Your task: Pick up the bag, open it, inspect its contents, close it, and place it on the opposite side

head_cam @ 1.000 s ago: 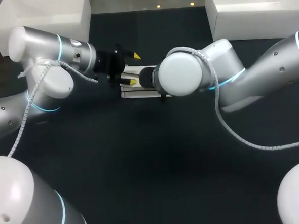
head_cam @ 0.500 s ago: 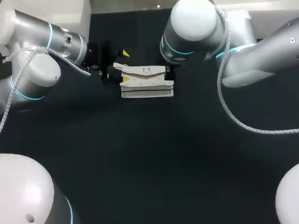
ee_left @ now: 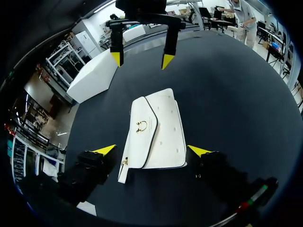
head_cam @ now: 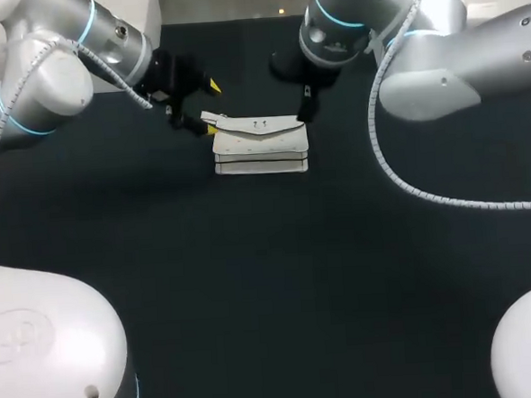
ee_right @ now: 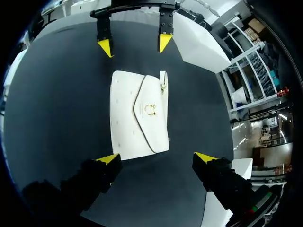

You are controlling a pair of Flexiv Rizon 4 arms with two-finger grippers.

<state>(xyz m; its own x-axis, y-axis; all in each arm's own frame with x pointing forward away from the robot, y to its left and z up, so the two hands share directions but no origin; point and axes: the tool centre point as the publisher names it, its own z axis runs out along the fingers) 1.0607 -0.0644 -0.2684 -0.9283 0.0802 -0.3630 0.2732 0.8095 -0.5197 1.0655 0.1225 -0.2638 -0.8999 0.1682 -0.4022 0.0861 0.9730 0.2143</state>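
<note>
Where bag (head_cam: 260, 145) lies flat on table (head_cam: 270, 280) — white box (ee_left: 94, 75) well apart.

The bag (head_cam: 260, 145) lies flat on the bench (head_cam: 270, 280), toward the middle of its far side. The left gripper (head_cam: 211, 108) is just beside the bag's left end and the right gripper (ee_right: 156, 157) is near its right end. The two face each other across the bag.

Left fingers (ee_left: 105, 150) apart; right fingers (ee_right: 204, 157) apart
</note>
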